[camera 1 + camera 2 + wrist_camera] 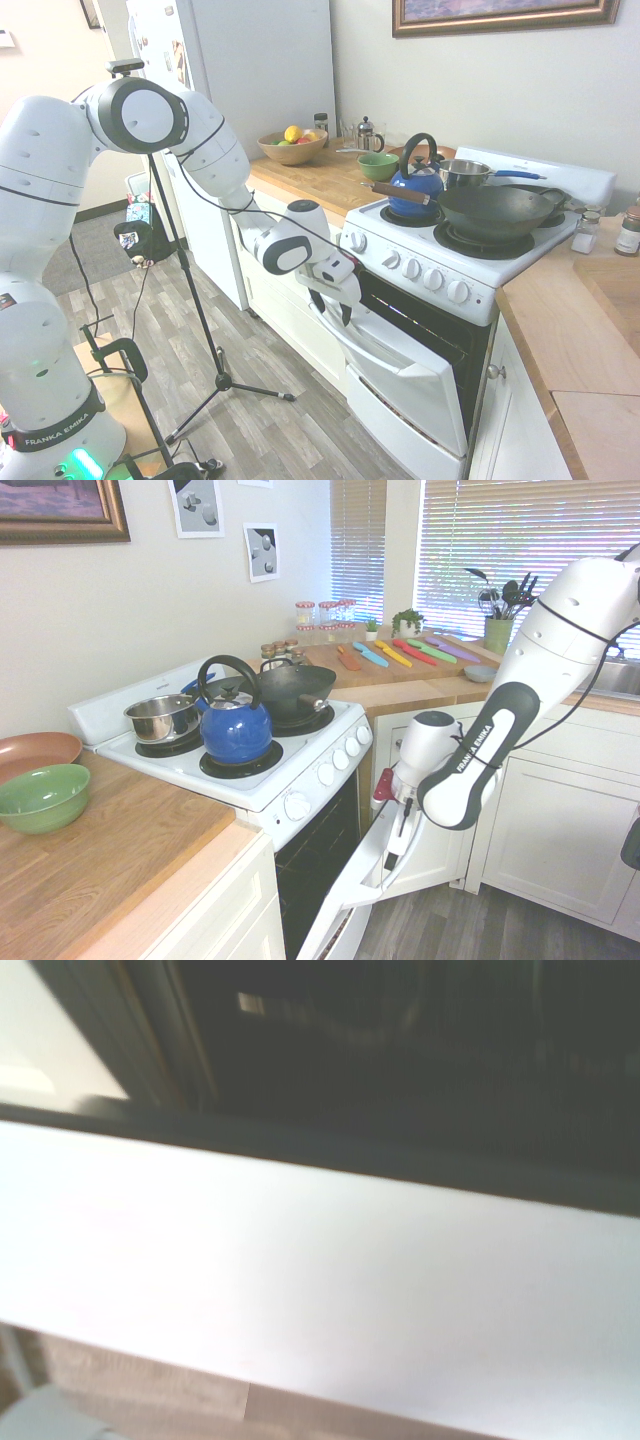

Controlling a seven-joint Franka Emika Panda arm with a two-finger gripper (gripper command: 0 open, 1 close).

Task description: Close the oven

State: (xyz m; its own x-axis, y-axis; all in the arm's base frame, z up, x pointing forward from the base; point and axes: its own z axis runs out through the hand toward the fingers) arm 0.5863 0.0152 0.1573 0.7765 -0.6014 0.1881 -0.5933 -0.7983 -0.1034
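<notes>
The white oven [424, 272] stands between wooden counters, its door [412, 378] partly open and tilted outward from the top. A dark gap with the interior shows behind the door's upper edge. My gripper [343, 303] sits at the top of the door, by the left end of the white bar handle [372, 347]. From the other side, the gripper [397, 832] presses against the outer face of the door [352, 888] near its upper edge. The wrist view shows the white door [320, 1290] up close, with the dark oven cavity [400, 1050] beyond it.
A blue kettle [415, 186], a dark wok [495, 211] and a steel pot [463, 173] sit on the burners. White cabinets [570, 820] flank the oven on both sides. A tall white fridge [260, 70] stands further left. Grey plank floor [260, 420] lies in front.
</notes>
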